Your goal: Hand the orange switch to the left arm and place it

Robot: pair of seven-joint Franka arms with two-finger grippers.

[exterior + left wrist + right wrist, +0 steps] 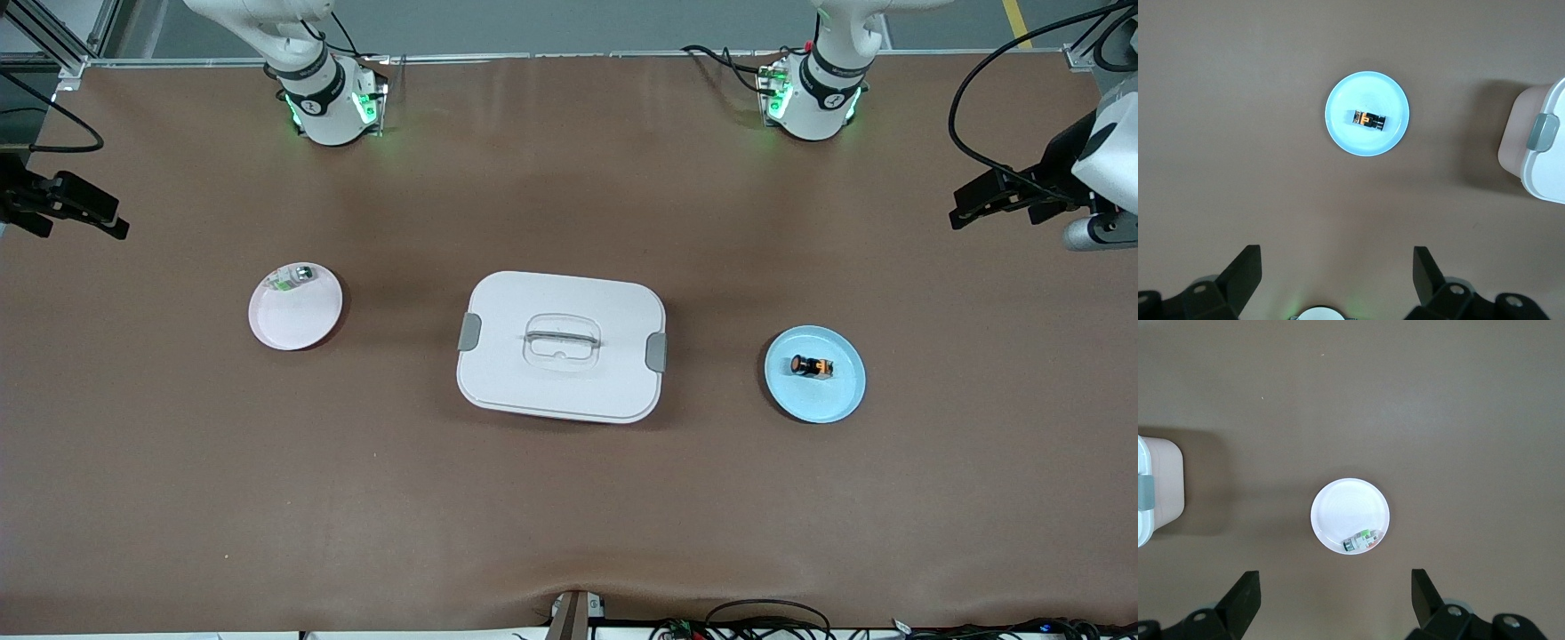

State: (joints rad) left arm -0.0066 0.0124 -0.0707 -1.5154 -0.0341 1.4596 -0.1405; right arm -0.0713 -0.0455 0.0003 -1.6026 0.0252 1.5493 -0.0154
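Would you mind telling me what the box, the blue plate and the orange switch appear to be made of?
The box looks like matte white plastic, judging by its moulded rounded corners, grey clips and clear lid recess. The blue plate seems glossy plastic or melamine, given its even colour and soft sheen. The orange switch appears to be black plastic with an orange cap; its tan end could be metal.

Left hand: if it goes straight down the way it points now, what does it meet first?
Most likely bare table. The left hand is open and high up, and the blue plate holding the orange switch sits ahead of its fingertips rather than between them, though depth is hard to judge.
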